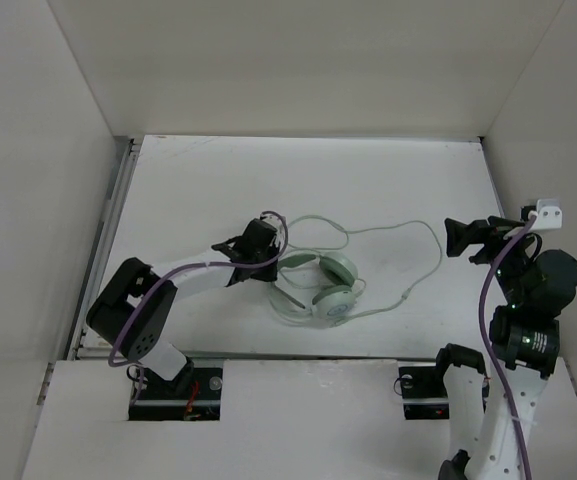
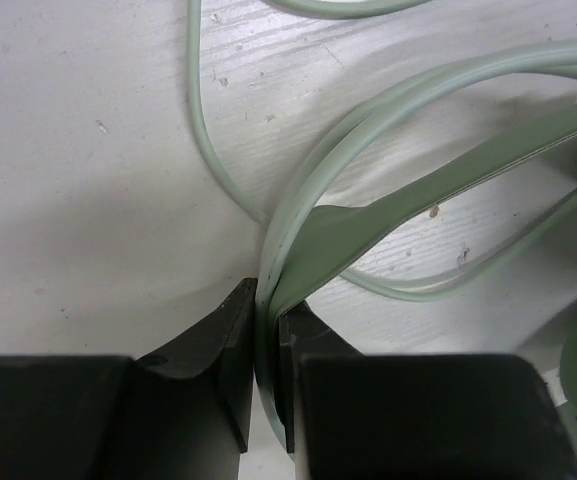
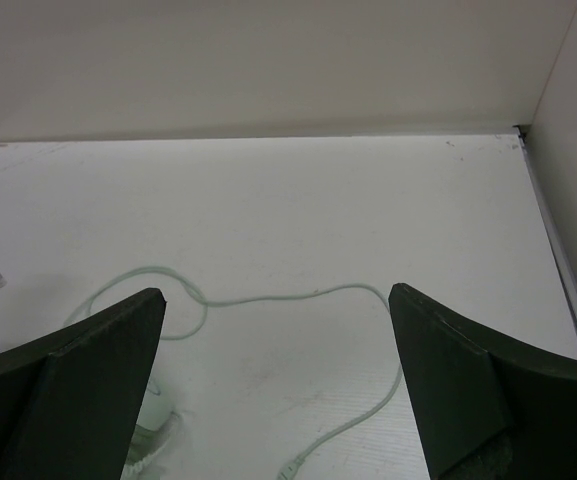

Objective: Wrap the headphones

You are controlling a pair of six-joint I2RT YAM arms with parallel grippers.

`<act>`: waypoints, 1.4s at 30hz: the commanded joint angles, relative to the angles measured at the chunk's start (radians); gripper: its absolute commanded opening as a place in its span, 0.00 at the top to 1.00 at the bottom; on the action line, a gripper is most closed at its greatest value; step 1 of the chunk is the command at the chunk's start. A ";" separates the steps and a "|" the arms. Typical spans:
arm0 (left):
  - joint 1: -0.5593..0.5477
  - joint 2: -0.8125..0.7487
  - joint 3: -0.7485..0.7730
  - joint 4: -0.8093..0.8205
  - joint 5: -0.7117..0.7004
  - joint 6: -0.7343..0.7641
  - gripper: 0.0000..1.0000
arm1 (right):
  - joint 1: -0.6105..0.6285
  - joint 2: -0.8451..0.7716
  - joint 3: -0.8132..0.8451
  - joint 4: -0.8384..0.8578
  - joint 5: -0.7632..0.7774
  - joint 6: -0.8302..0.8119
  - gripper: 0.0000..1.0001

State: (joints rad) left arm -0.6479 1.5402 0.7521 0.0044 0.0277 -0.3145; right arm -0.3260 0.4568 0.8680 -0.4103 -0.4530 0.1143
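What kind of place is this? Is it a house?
Probably not a house. It looks like a robot test booth. Plain white walls box in a white table, two robot arms are mounted at its near edge, and headphones lie between them.

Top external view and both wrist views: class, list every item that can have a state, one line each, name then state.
headphones: lying on the table, headband gripped.
cable: unwound, in loose loops across the table.
left gripper: shut on the headband.
right gripper: open, empty, off the table.
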 commanded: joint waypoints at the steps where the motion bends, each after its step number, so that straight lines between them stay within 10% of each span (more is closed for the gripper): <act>1: -0.002 -0.011 0.074 -0.109 -0.029 0.057 1.00 | 0.001 0.002 -0.004 0.047 -0.009 0.010 0.00; 26: 0.339 -0.169 1.001 -0.349 0.075 0.236 1.00 | 0.555 0.333 0.072 0.241 -0.050 -0.261 0.00; 42: 0.498 -0.183 1.293 -0.412 0.251 0.104 1.00 | 0.986 0.798 0.163 1.000 0.280 -0.243 0.00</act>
State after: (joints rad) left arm -0.1749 1.4006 1.9923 -0.4633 0.2245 -0.1184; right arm 0.6445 1.2190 0.9649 0.2974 -0.2619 -0.1604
